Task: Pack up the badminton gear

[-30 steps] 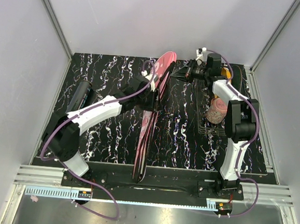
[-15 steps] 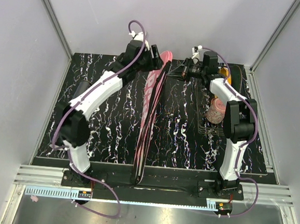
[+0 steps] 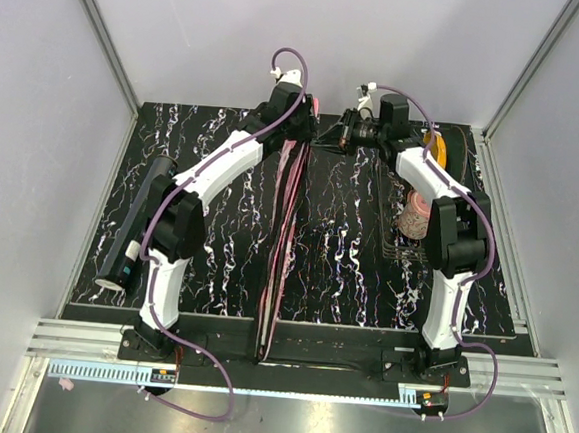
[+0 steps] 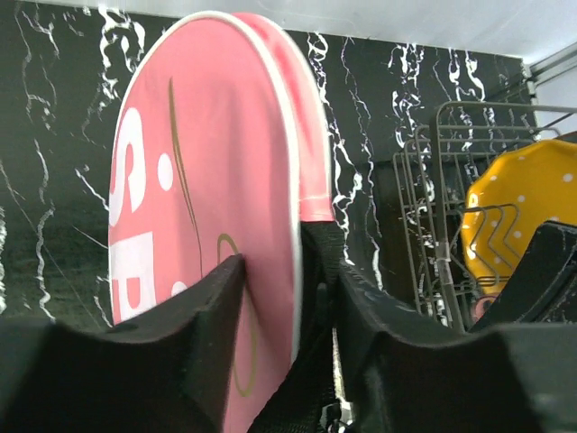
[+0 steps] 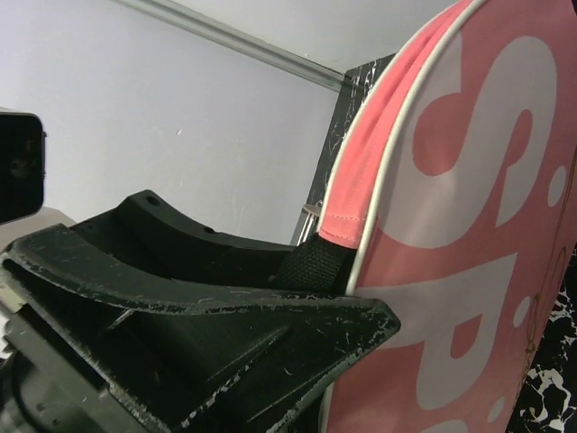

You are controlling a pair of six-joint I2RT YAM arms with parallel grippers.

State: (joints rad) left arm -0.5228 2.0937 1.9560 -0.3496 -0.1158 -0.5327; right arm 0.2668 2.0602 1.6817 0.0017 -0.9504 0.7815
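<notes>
While upright on edge, pink cover (image 4: 207, 180) between left gripper (image 4: 270, 257) fingers

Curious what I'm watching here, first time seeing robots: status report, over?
Left gripper astride pink cover's far end, grip unclear. Right gripper shut beside it. Cover standing on edge. Wire rack close on right, not touching.
</notes>
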